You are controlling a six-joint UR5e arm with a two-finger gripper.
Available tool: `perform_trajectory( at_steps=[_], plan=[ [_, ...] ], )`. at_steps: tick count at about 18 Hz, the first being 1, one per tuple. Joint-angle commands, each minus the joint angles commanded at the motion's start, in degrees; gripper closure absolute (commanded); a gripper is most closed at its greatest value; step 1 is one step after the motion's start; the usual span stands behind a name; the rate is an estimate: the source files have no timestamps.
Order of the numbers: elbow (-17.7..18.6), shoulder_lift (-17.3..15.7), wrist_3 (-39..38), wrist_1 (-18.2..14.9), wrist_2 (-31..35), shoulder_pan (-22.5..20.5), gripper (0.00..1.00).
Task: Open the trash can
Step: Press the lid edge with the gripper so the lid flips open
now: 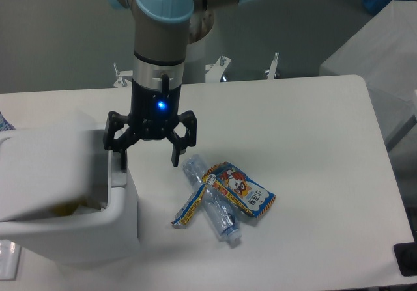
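The white trash can [71, 239] stands at the table's left front. Its flat lid [52, 167] is tilted up, and a dark gap under its front edge shows something yellowish inside. My gripper [148, 157] hangs at a tilt just right of the can, open and empty. Its left fingertip [121, 157] is at the can's upper right rim, touching or nearly touching it. Its right fingertip [176, 159] hangs over the table beside the can.
A clear plastic bottle [215, 209] lies right of the can, with a colourful snack wrapper [242, 188] and a blue-yellow wrapper [189, 207] on and beside it. Metal clamps [220, 63] sit on the table's far edge. A black object [406, 260] is at the front right corner.
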State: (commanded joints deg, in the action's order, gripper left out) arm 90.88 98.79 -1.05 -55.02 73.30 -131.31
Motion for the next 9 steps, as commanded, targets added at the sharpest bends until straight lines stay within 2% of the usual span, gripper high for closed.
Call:
perform_trajectory(
  at_steps=[5,9],
  plan=[
    [-1.0,-0.2,0.3,0.0,0.1,-0.1,0.00],
    [-5.8,0.1,0.7,0.2,0.3,-0.3,0.00]
  ],
)
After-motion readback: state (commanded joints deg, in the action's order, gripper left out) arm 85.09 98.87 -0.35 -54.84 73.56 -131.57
